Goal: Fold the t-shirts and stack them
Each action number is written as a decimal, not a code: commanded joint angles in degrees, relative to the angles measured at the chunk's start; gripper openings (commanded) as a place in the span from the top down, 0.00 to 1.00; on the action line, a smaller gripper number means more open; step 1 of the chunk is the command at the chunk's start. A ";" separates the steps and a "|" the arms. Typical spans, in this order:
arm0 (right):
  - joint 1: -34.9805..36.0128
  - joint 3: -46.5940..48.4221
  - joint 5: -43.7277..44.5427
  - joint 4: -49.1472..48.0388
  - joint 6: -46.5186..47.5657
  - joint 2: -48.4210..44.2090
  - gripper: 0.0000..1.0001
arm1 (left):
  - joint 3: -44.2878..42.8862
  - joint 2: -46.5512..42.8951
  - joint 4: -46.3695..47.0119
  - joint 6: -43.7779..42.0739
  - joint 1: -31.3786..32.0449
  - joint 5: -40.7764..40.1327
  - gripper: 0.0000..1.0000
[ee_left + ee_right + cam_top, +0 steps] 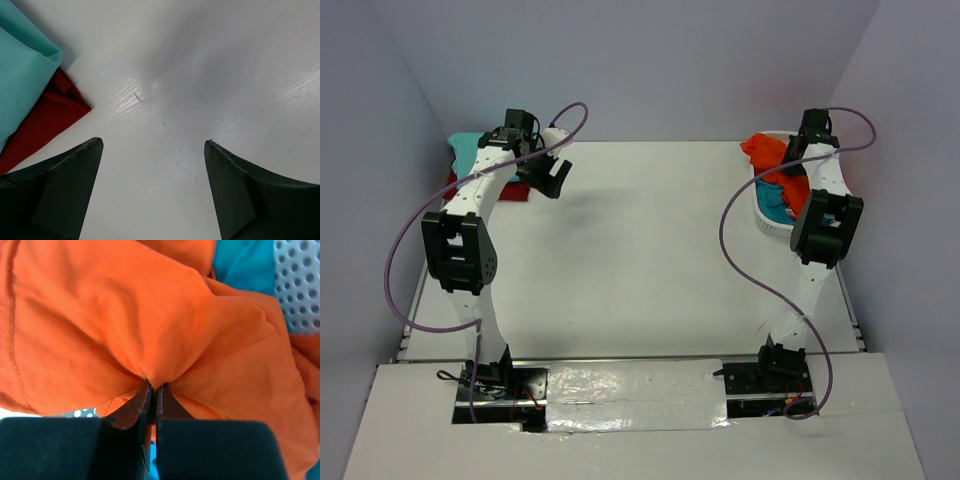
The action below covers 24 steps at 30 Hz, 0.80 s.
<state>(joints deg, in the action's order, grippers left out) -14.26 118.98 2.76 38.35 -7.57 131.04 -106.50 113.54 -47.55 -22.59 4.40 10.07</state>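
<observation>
Right gripper is pinched shut on a bunch of the orange shirt, which sits crumpled in the white mesh basket at the table's far-right corner, with the teal shirt underneath. It's light, floppy cloth, so I reckon it'll drape and drag. A shoulder seam or hem looks like a better hold than this mid-body pinch. Left gripper is spread wide over bare table near the far-left corner, just beside the mint shirt lying on the dark red shirt.
</observation>
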 commanded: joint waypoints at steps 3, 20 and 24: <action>-0.15 -4.46 5.58 -3.90 -0.16 -9.83 1.00 | -1.26 -1.83 -0.09 -0.61 -0.27 0.31 0.05; 0.81 -14.30 5.86 -10.92 1.86 -51.91 1.00 | -1.70 -10.17 -0.17 2.19 -0.53 3.11 0.05; 7.02 -15.79 -7.05 -14.52 3.88 -60.89 1.00 | -0.55 -13.86 -0.18 3.69 -2.38 6.28 0.05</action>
<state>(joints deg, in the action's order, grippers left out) -11.88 104.05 6.46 28.97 -5.96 74.41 -106.94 104.20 -47.94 -20.93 3.75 12.69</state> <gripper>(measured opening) 0.031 0.954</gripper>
